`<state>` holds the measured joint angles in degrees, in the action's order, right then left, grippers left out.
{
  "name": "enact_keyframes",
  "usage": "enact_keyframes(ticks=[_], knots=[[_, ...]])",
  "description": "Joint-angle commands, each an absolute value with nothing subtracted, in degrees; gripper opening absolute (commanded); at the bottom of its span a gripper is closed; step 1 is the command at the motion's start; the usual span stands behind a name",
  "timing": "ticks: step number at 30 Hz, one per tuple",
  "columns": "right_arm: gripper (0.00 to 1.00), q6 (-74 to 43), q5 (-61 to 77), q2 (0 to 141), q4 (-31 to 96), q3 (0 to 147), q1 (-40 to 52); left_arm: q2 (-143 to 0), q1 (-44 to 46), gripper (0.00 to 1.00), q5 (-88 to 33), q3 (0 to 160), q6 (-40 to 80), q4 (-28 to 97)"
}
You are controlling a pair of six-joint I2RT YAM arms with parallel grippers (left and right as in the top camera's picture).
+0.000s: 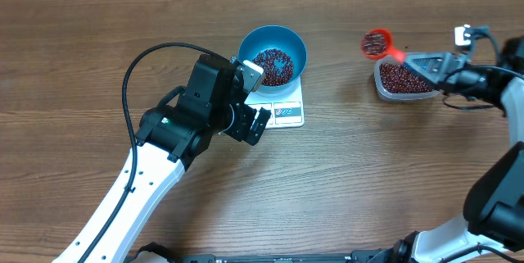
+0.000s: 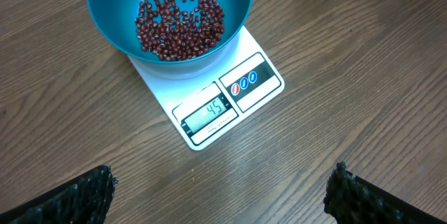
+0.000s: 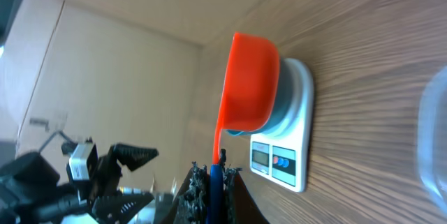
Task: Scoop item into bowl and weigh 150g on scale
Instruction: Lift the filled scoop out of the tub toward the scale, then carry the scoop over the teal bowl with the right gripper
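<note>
The beans [image 2: 180, 18] are small, glossy, dark red-brown grains with paler glints on them. A loose, shallow heap of them covers the bottom of the bowl [image 2: 112, 8], leaving its smooth blue walls bare.

The bowl stands on the far end of the white scale [image 2: 230, 105]. The display and printed panel at the near end are uncovered, and the display reads 45.

The left gripper [image 2: 220, 199] hangs over the wooden table [image 2: 363, 98] just in front of the scale. Its two dark fingers are spread wide apart and hold nothing.

From overhead, more beans lie in two other places. One batch fills the round cup of the orange-red scoop [image 1: 377, 43]. Another nearly fills the clear tub [image 1: 379, 83], which stands on the table well to the right of the bowl.

The right gripper [image 1: 430, 65] is clenched on the thin handle of the scoop, over the tub. The scoop's cup reaches out just past the tub's left end, on the bowl's side. In the right wrist view the underside of the cup partly covers the bowl and scale beyond it.
</note>
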<state>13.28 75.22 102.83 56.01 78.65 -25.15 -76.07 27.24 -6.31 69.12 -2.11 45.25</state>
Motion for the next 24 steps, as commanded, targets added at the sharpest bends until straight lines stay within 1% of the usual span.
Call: enact_keyframes(ticks=[1, 6, 13, 19, 24], knots=[[0.04, 10.11, 77.65, 102.98, 52.56, 78.83, -20.51, -75.64, 27.0, 1.0, -7.07, 69.25, -3.22, 45.21], [0.04, -1.69, 74.61, 102.98, 39.35, 78.83, -12.25, -75.64, 27.0, 1.0, -7.07, 69.25, -3.22, 45.21], [0.04, -12.86, 68.27, 102.98, 24.97, 78.83, -2.28, -75.64, 27.0, 1.0, -7.07, 69.25, -3.22, 45.21], [0.04, -13.21, 56.14, 102.98, 23.7, 78.83, 4.84, -75.64, 27.0, 1.0, -7.07, 69.25, -3.22, 45.21], [0.04, -9.98, 45.89, 102.98, 24.86, 78.83, 9.43, -75.64, 27.0, 1.0, -7.07, 69.25, -3.22, 45.21]])
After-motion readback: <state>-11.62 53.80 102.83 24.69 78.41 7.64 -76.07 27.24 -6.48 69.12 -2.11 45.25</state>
